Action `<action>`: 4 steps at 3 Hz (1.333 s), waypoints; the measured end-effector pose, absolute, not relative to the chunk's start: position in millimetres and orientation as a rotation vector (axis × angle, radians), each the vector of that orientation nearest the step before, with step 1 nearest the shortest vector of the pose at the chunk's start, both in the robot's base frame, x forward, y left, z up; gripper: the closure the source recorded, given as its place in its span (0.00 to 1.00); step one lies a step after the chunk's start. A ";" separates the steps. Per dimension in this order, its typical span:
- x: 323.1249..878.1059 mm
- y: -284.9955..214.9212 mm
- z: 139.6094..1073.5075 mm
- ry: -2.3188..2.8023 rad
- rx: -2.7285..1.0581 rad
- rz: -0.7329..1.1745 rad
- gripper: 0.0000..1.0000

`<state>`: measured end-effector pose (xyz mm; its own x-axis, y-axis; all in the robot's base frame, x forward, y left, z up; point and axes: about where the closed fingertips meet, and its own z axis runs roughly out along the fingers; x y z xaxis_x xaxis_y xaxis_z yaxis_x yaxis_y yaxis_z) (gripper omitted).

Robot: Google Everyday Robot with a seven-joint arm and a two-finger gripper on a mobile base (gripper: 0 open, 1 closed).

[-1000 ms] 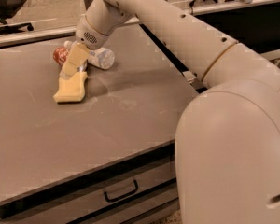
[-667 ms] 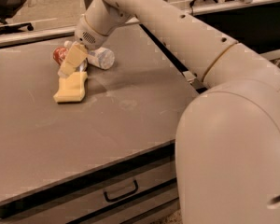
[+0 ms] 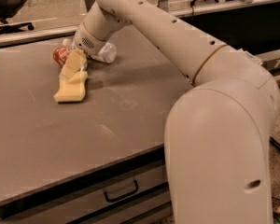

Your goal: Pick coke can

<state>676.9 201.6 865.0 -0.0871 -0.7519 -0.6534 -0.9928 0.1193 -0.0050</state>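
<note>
The can (image 3: 60, 56) is found at the far left of the counter (image 3: 130, 120), crowded by a bottle (image 3: 105, 52) and a sponge (image 3: 71, 87). The pincer (image 3: 71, 68) is held low right beside it, presumably for a grasp. How far it is open, or whether anything is gripped, cannot be told.

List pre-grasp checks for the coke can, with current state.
1. Sight of the coke can: ok, on the table, partly hidden by the gripper.
2. Is the gripper at the can: ok, low and right beside it.
3. Can held: cannot tell.
4. Is the sponge clear of the gripper: not ok, it appears to touch it.
5. Is the bottle clear of the wrist: cannot tell, it lies close behind.
</note>
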 end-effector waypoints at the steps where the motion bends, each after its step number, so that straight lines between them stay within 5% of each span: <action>1: 691.5 206.1 854.1 1.906 -1.685 0.621 0.22; 3: 706.5 213.9 857.8 1.903 -1.649 0.650 0.30; 4: 708.2 215.8 861.2 1.899 -1.643 0.665 0.47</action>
